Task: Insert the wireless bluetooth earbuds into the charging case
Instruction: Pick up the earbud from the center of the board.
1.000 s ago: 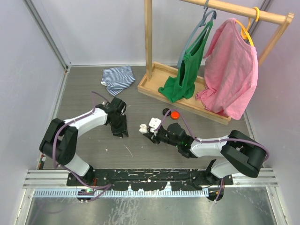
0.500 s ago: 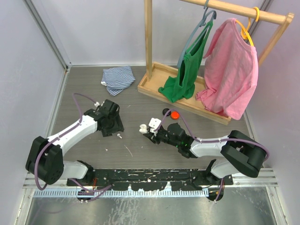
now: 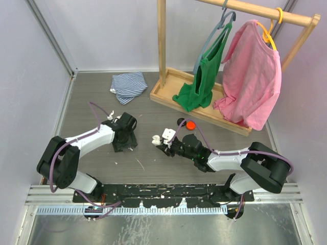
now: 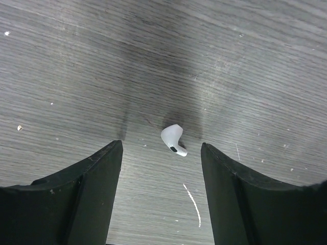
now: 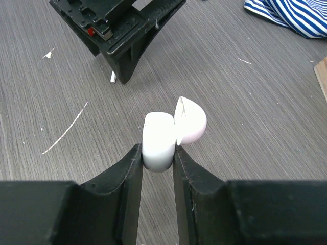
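- Left wrist view: the left gripper [image 4: 159,153] hangs over the table [image 4: 76,61] with its fingers spread. A white earbud [image 4: 172,140] lies between them, touching neither.
- Right wrist view: the right gripper [image 5: 158,153] pinches the white charging case [image 5: 157,138], whose lid [image 5: 191,122] is open.
- Top external view: the charging case is near the table's middle, and the left gripper is left of it.
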